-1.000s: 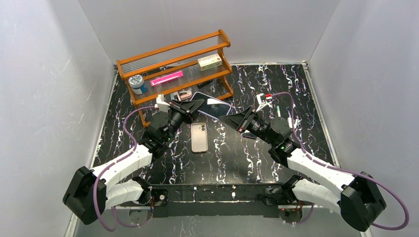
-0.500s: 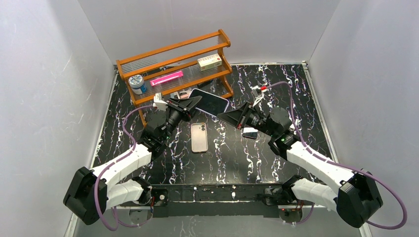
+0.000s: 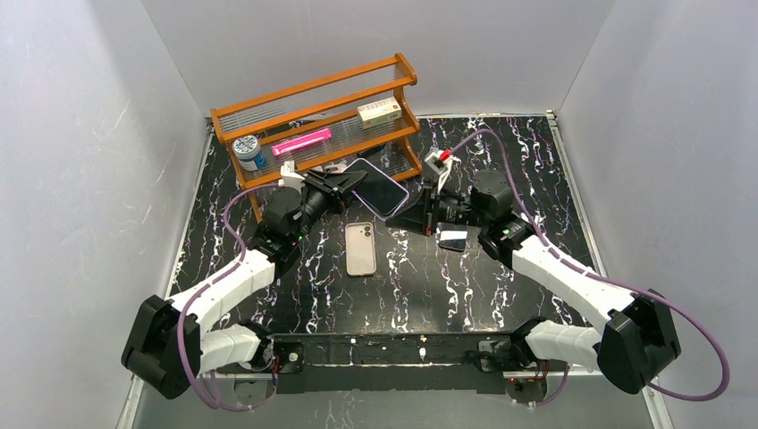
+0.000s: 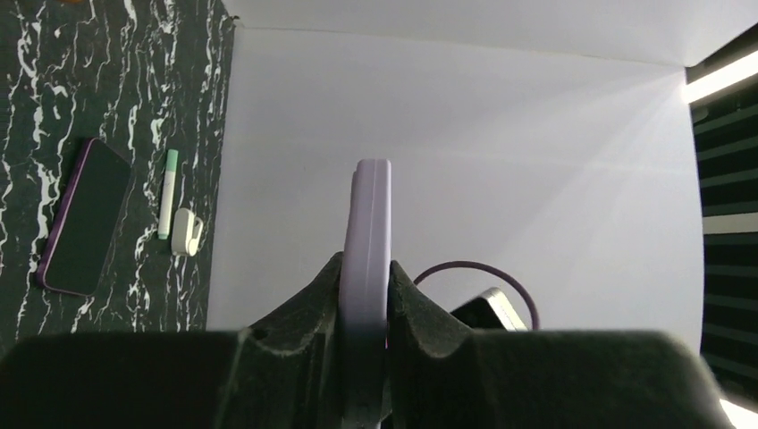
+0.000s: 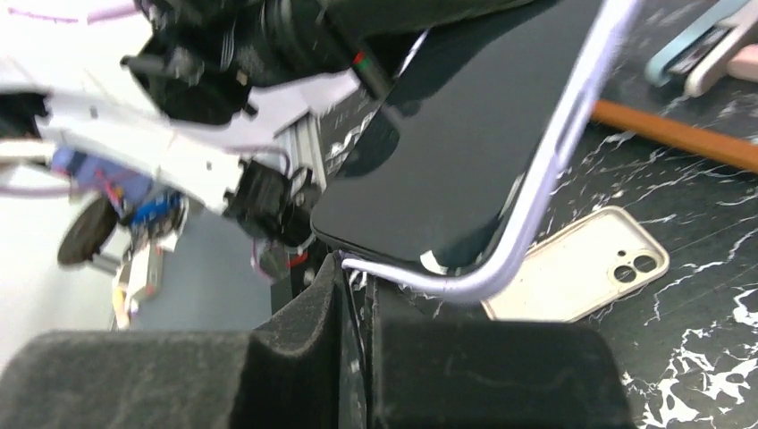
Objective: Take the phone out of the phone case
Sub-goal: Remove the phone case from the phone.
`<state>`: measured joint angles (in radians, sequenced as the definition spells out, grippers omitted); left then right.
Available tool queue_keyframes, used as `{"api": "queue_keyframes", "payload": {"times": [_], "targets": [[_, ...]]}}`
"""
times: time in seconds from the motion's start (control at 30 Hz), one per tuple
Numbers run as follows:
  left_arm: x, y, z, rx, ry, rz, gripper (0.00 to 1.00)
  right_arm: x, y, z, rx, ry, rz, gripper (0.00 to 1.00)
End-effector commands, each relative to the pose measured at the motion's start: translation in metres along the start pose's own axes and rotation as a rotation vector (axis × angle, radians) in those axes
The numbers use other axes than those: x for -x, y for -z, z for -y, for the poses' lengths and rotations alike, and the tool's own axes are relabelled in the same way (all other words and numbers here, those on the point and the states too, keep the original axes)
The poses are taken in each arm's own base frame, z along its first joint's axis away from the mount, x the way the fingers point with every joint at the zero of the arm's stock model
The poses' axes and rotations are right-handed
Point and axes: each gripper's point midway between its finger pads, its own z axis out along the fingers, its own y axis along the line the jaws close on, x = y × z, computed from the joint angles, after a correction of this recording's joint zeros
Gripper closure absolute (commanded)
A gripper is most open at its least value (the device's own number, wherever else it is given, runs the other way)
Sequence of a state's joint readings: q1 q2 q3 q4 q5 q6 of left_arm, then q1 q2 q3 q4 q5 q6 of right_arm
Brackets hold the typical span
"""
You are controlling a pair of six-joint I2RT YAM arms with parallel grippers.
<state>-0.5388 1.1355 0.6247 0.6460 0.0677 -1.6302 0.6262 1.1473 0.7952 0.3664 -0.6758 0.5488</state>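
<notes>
A phone (image 3: 377,186) with a dark screen sits in a lavender case (image 4: 371,214) and is held in the air in front of the shelf. My left gripper (image 3: 344,184) is shut on the case's left end, and the left wrist view shows the case edge-on between the jaws (image 4: 365,268). My right gripper (image 3: 414,214) is shut, with its tips against the case's lower right corner. In the right wrist view the screen (image 5: 465,134) and the lavender rim (image 5: 547,174) run down to my fingertips (image 5: 356,268).
An empty beige phone (image 3: 360,248) case lies on the black marbled table below the held phone. A second phone in a purple case (image 3: 452,239) lies under my right arm. A wooden shelf (image 3: 313,116) with small items stands behind. A green marker (image 4: 167,192) and a white clip (image 4: 185,231) lie on the table.
My right arm has swung left and its gripper has closed the gap to the phone's corner. My left gripper has turned the phone slightly clockwise.
</notes>
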Motion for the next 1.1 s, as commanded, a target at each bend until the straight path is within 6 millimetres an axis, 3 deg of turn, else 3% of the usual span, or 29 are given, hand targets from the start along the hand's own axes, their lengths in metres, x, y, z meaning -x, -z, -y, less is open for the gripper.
{"api": "queue_keyframes", "payload": {"times": [0.0, 0.2, 0.37, 0.53, 0.73, 1.07], "targets": [[-0.042, -0.002, 0.005, 0.035, 0.012, -0.192, 1.0, -0.009, -0.009, -0.033, 0.215, 0.242, -0.104, 0.97], [-0.045, -0.006, 0.008, 0.031, -0.017, -0.223, 1.0, -0.008, -0.015, -0.011, 0.129, 0.263, -0.12, 0.98], [-0.026, -0.005, 0.007, 0.029, -0.105, -0.215, 1.0, -0.009, -0.007, -0.003, 0.096, 0.225, -0.122, 0.92], [-0.007, -0.001, 0.004, 0.058, -0.276, -0.245, 1.0, -0.024, 0.016, 0.002, 0.067, 0.16, -0.174, 0.69], [-0.023, 0.003, 0.016, -0.022, -0.5, -0.409, 1.0, -0.025, 0.029, -0.003, 0.03, 0.135, -0.183, 0.26], [-0.053, 0.017, 0.052, -0.26, -0.618, -0.581, 1.0, -0.019, 0.024, -0.026, 0.211, 0.219, -0.161, 0.25]]}}
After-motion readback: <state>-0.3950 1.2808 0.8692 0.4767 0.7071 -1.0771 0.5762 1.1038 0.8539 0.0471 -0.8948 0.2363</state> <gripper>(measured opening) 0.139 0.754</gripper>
